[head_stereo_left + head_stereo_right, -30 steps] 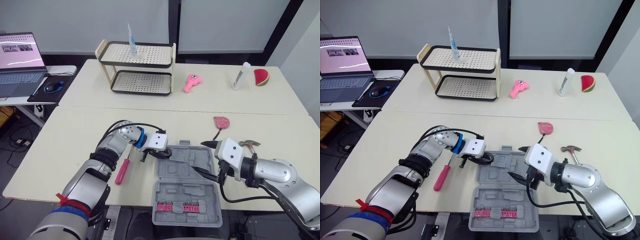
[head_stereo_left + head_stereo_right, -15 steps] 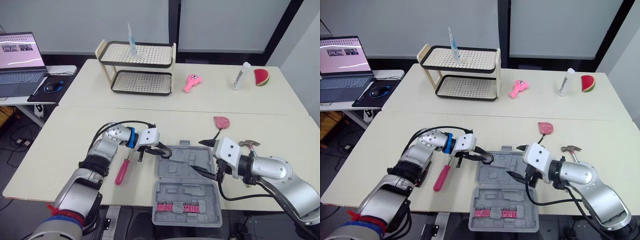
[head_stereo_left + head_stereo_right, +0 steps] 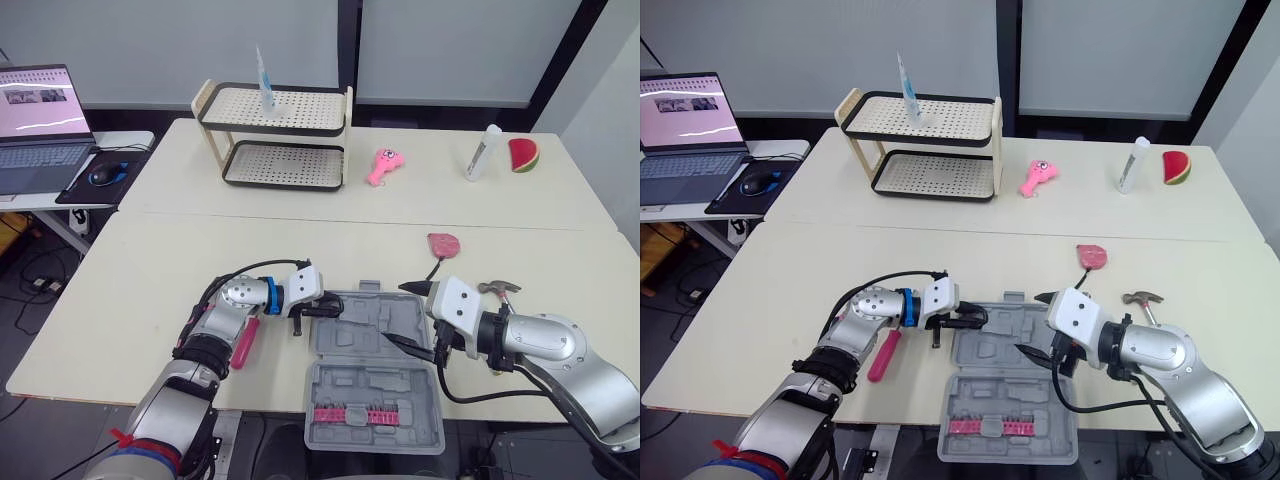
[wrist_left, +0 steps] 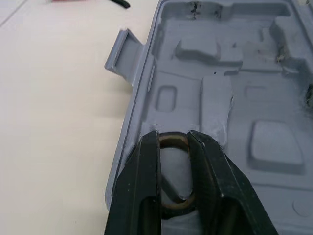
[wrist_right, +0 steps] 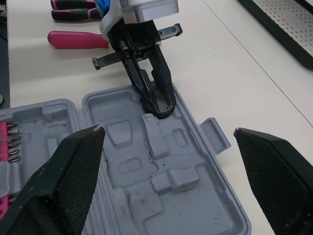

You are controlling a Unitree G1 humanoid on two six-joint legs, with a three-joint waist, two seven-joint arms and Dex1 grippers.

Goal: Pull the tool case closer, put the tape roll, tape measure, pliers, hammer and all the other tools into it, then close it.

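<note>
Now I'm holding the left tool, pinching the tape roll, just above the tool case; next, I judge, comes spreading it. The right tool is hanging spread.

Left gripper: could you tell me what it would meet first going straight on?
Probably the moulded floor of the open grey plastic tool case, since the left gripper slants down over its rim; depth is unclear.
</note>
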